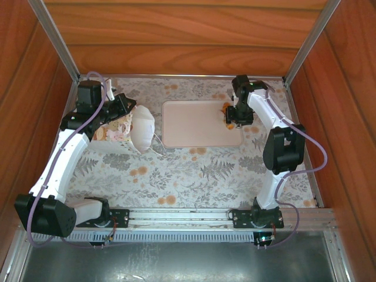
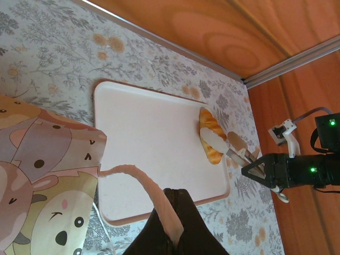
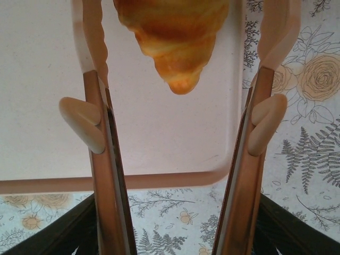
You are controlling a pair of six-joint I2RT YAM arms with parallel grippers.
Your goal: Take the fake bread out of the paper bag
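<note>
The paper bag [image 1: 143, 130] lies on its side at the left, its white mouth facing the pale pink tray [image 1: 188, 123]. Cartoon animals are printed on its side [image 2: 42, 180]. My left gripper [image 2: 176, 199] is shut on the bag's pinkish strap handle [image 2: 139, 183], which arcs up from the bag's edge. One golden croissant of the fake bread [image 3: 172, 37] lies on the tray's right end [image 2: 210, 141]. My right gripper [image 3: 178, 24] stands open around it, with both fingers [image 3: 98, 138] clear of its sides. The inside of the bag is hidden.
Wooden walls [image 1: 176, 35] close in the back and both sides. A floral cloth [image 1: 194, 170] covers the table between the tray and the arm bases. A metal rail [image 1: 188, 216] runs along the near edge.
</note>
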